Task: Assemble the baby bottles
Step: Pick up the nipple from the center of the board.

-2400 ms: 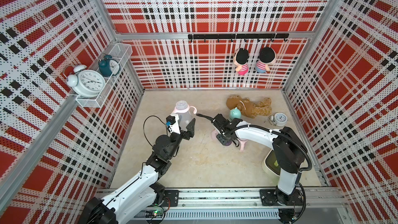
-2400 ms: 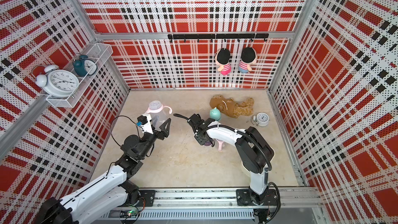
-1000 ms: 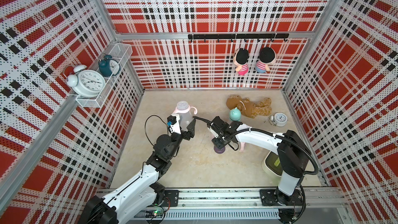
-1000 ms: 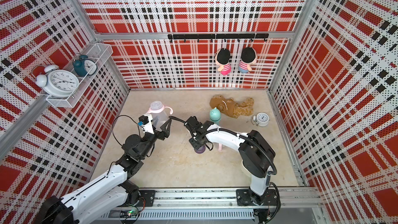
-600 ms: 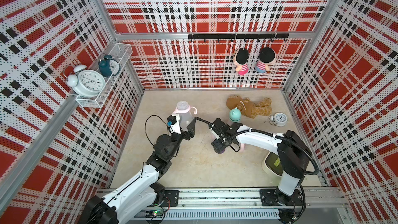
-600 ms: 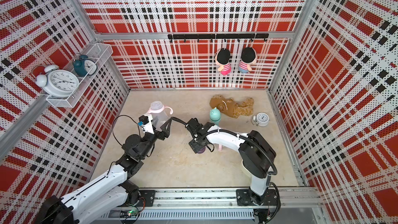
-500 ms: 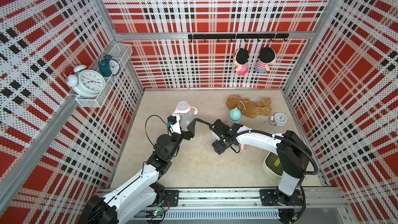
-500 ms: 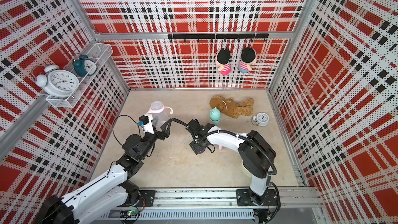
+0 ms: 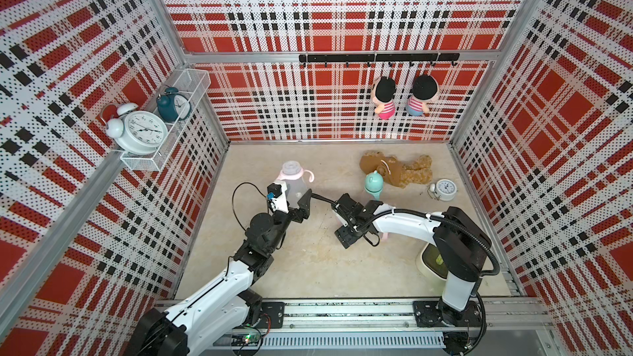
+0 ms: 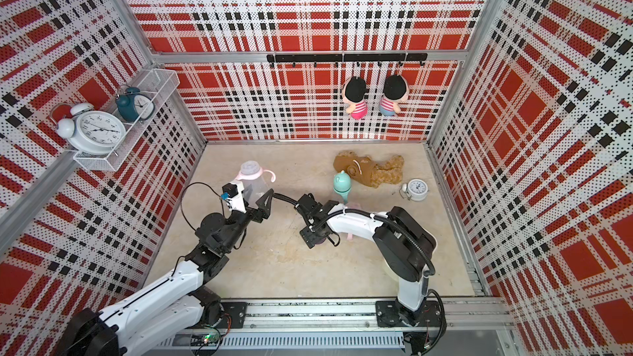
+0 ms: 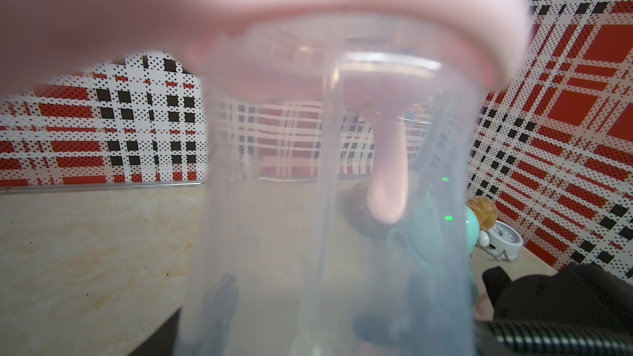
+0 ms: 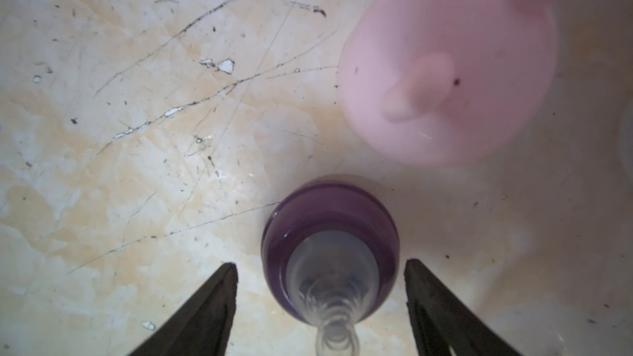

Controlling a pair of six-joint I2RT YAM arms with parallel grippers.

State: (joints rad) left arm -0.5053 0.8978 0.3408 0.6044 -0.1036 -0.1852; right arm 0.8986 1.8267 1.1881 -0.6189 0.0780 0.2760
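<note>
In both top views the left arm reaches to the rear-left part of the worktop. The left jaws are closed on the body of a clear bottle, held upright. Its pink handle ring sits at the neck and the mouth looks bare. The right arm bends over mid-worktop, and the right jaws point down at a purple teat collar. A mint-capped bottle stands just behind that wrist, near a brown plush toy and a small alarm clock. We judge the mint one finished and the held one partway: the ring is on, with collar and cap to come. We make out no third bottle. Open worktop lies in front of both arms. The left wall is near the held bottle, and the right arm's black cable passes close by the left jaws.

In the left wrist view the clear bottle fills the frame, blurred. The ring is above, and the jaws are dark shapes seen through its base.

In the right wrist view the right jaws stand wide apart on either side of the collar. Bare worktop shows in both gaps, so they hold nothing. The collar stands teat up. A pink cap lies just beside it. We think a closing grip has room on both sides, though the cap crowds one flank.
</note>
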